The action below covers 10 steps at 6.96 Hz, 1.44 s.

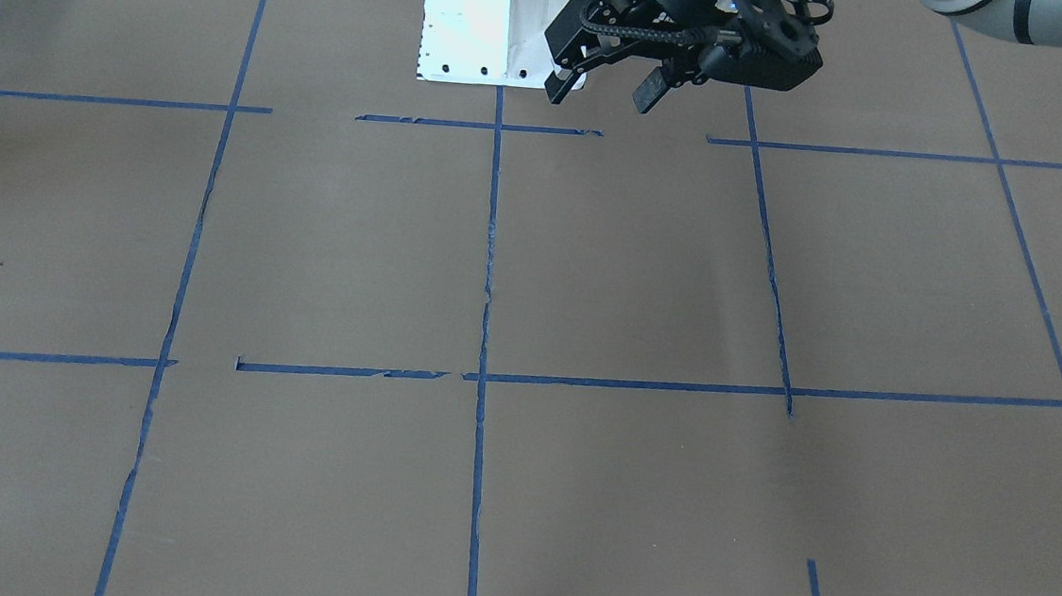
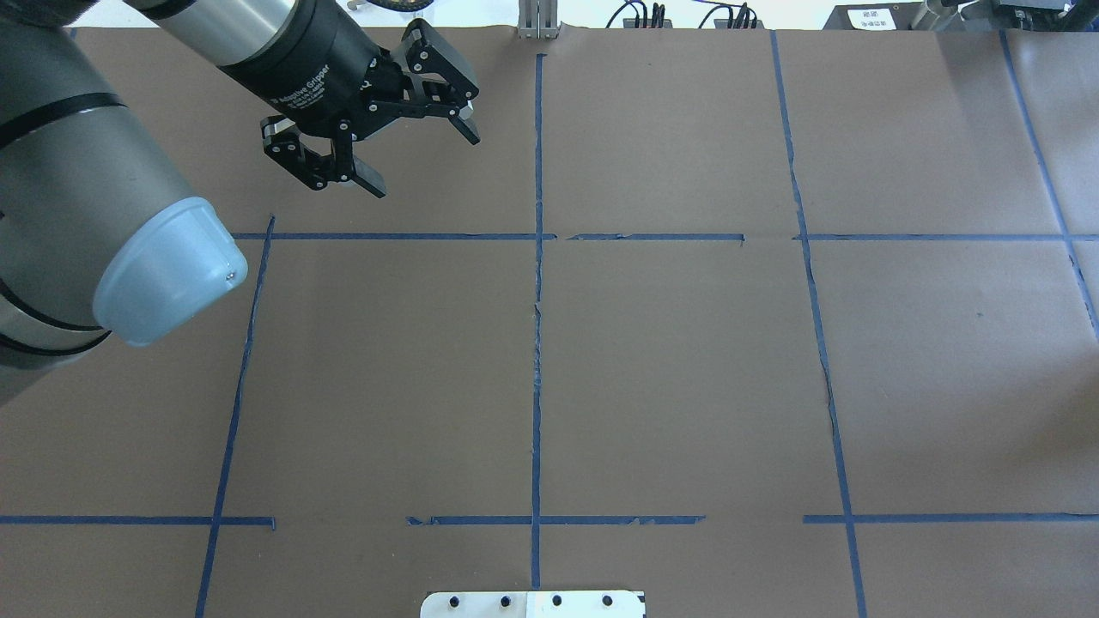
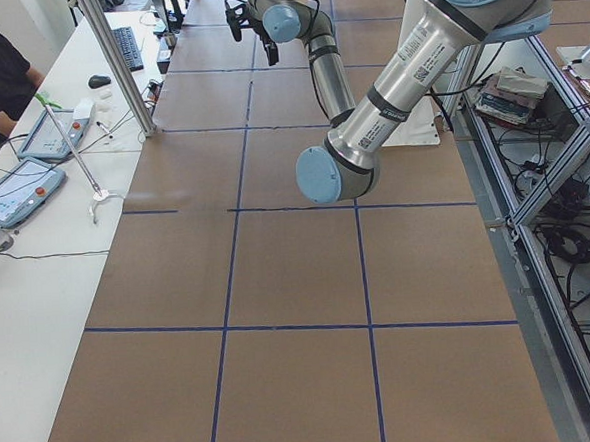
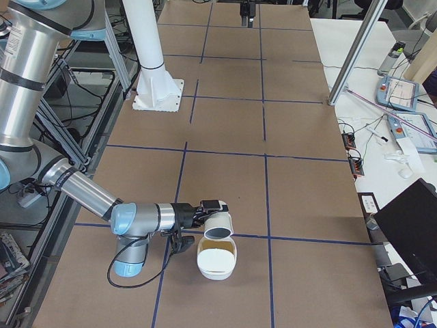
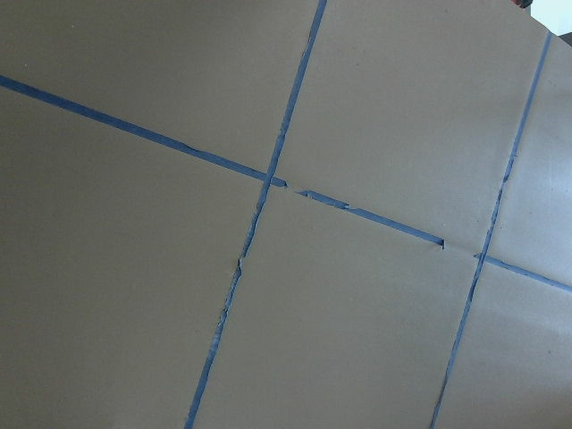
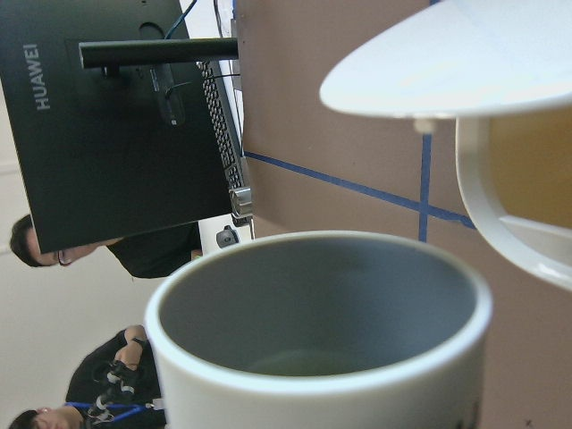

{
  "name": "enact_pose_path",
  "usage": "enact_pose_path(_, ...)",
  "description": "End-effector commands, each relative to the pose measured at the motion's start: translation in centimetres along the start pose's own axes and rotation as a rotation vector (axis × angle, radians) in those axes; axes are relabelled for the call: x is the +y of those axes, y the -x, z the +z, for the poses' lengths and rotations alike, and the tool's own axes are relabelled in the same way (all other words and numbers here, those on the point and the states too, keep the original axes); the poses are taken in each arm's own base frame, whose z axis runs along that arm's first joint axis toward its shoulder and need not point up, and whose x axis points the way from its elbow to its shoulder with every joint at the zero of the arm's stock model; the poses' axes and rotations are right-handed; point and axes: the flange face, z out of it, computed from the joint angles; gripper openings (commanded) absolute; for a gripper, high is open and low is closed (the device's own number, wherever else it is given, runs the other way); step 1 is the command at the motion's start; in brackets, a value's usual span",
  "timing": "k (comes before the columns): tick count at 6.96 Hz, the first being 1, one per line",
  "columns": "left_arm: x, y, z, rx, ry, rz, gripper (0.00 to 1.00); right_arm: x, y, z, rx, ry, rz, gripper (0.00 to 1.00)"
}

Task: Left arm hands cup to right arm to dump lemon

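The cup (image 6: pixel 313 304), off-white with a grey inside, fills the right wrist view. Low inside it lies a dull yellow-green patch, seemingly the lemon (image 6: pixel 299 362). In the exterior right view the cup (image 4: pixel 220 222) hangs tilted at the tip of the right gripper (image 4: pixel 208 213), just above a white bin (image 4: pixel 217 263). The fingers do not show clearly, but they are closed on the cup. My left gripper (image 2: pixel 422 163) hovers open and empty over the table's far left part, and also shows at the top of the front view (image 1: pixel 604 93).
The white bin (image 6: pixel 536 255) is close beside the cup's mouth. The white robot base (image 1: pixel 496 20) stands at the table's robot side. A black monitor (image 6: pixel 107 143), a keyboard and seated people line the operators' side. Blue tape divides the brown table (image 2: pixel 670 369).
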Motion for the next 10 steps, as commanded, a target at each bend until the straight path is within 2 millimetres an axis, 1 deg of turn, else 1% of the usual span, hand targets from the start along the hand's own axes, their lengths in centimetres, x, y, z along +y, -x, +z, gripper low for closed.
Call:
enact_pose_path(1,0.3,-0.1,-0.3,0.006,-0.001,0.004,1.00,0.1,1.5,1.1,-0.060,0.007,0.392,0.32)
enact_pose_path(2,0.3,-0.1,-0.3,0.006,-0.001,0.004,1.00,-0.5,0.3,-0.1,-0.082,0.055,0.489,0.32)
enact_pose_path(3,0.2,0.0,-0.2,0.004,0.000,0.003,1.00,-1.7,-1.2,-1.5,-0.118,0.085,0.520,0.33)
enact_pose_path(4,0.2,0.0,-0.2,0.004,0.000,0.003,1.00,-2.2,-1.3,-1.4,-0.130,0.094,0.589,0.33)
enact_pose_path(5,0.2,0.0,-0.3,0.005,0.000,0.004,1.00,-2.1,-1.0,-1.0,-0.132,0.104,0.606,0.33)
enact_pose_path(6,0.2,0.0,-0.3,0.005,0.000,0.004,1.00,-1.4,-0.1,-0.5,-0.138,0.129,0.589,0.33)
enact_pose_path(7,0.2,0.0,-0.3,0.005,0.000,0.004,1.00,-0.3,1.2,0.2,-0.153,0.162,0.556,0.32)
enact_pose_path(8,0.2,0.0,-0.2,0.004,0.000,0.003,1.00,1.3,3.1,1.1,-0.180,0.187,0.538,0.32)
enact_pose_path(9,0.2,-0.1,-0.2,0.005,0.000,0.003,1.00,2.1,4.6,2.5,-0.176,0.153,0.555,0.32)
enact_pose_path(10,0.2,0.0,-0.3,0.005,0.000,0.004,1.00,4.2,7.1,4.0,-0.166,0.121,0.570,0.32)
